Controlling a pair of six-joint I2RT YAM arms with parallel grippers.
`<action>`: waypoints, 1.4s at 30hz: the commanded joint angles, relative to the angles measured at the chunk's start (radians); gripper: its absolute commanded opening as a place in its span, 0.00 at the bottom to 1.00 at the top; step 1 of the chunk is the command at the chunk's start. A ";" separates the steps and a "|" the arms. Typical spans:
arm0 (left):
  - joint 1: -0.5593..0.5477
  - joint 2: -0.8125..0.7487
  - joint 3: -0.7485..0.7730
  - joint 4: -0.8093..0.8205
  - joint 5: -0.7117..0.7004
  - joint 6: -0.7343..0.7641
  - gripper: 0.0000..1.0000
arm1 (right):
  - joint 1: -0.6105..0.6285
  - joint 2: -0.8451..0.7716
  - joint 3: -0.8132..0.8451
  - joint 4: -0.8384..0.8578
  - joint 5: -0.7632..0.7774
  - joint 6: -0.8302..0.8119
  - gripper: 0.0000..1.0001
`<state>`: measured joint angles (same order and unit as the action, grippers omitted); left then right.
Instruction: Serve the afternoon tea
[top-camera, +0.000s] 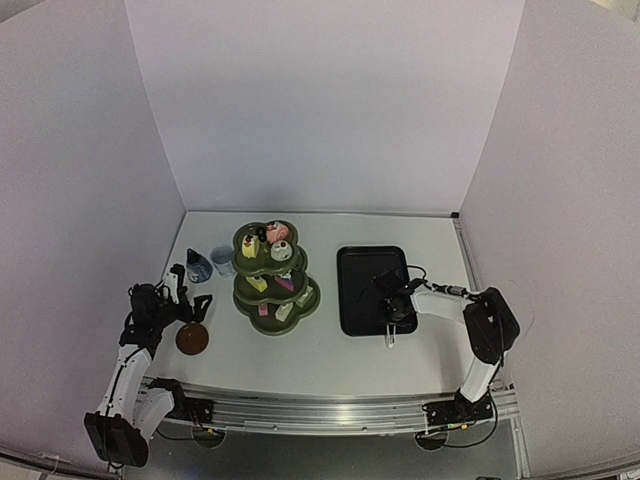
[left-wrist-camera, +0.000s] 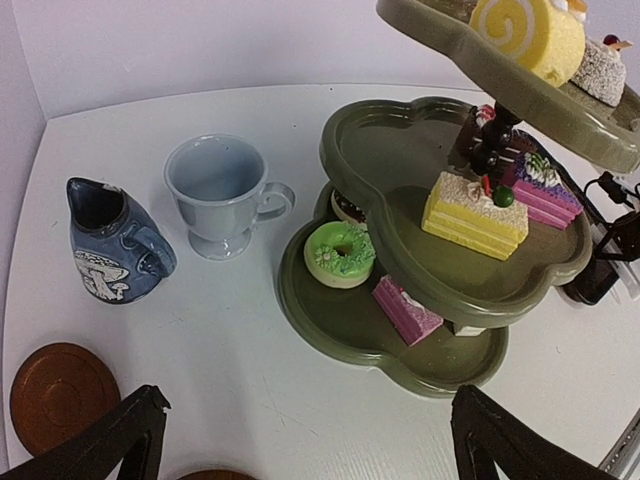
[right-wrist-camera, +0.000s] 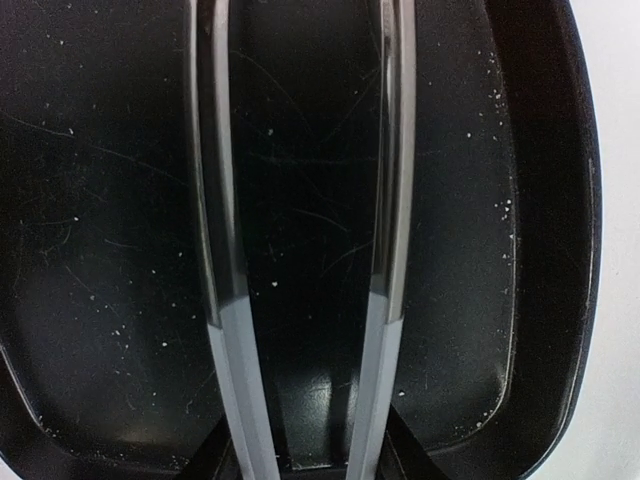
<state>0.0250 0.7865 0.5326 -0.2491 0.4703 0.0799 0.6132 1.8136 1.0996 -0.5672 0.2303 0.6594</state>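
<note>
Tongs (right-wrist-camera: 218, 200) fill our right wrist view. Their two metal arms run forward from between the right gripper (right-wrist-camera: 305, 455) jaws, out over the black tray (right-wrist-camera: 545, 200). We cannot tell whether those jaws clamp the tongs or merely bracket them.

Our left gripper (left-wrist-camera: 308, 405) has its jaws wide apart and holds nothing. Ahead and right of them is the green stand (left-wrist-camera: 400, 378), with pastries (left-wrist-camera: 530, 35) on its tiers: a doughnut (left-wrist-camera: 340, 252) and a pink slice (left-wrist-camera: 405, 310) lowest, a yellow slice (left-wrist-camera: 472, 208) above. Ahead-left stand the cup (left-wrist-camera: 215, 190) and, further left, the jug (left-wrist-camera: 112, 240), apart from each other. A brown coaster (left-wrist-camera: 58, 395) lies just outside the left finger.

We judge the cup light, stiff and slippery with glaze. Its wall or stem would suit our jaws better than the thin handle. The pastries look small and crushable, so we would take them gently by the sides.
</note>
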 joint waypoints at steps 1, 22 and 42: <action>0.000 0.013 0.062 -0.115 -0.012 0.199 1.00 | 0.002 0.019 0.036 -0.008 0.009 -0.005 0.40; -0.001 0.515 0.273 -0.635 -0.604 0.679 0.65 | 0.028 -0.329 0.190 -0.128 -0.012 -0.094 0.98; -0.004 0.918 0.306 -0.614 -0.492 0.446 0.62 | 0.099 -0.448 0.168 -0.126 0.044 -0.106 0.96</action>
<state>0.0259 1.6180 0.8602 -0.8264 -0.1138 0.5772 0.7010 1.4155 1.2697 -0.6828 0.2416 0.5574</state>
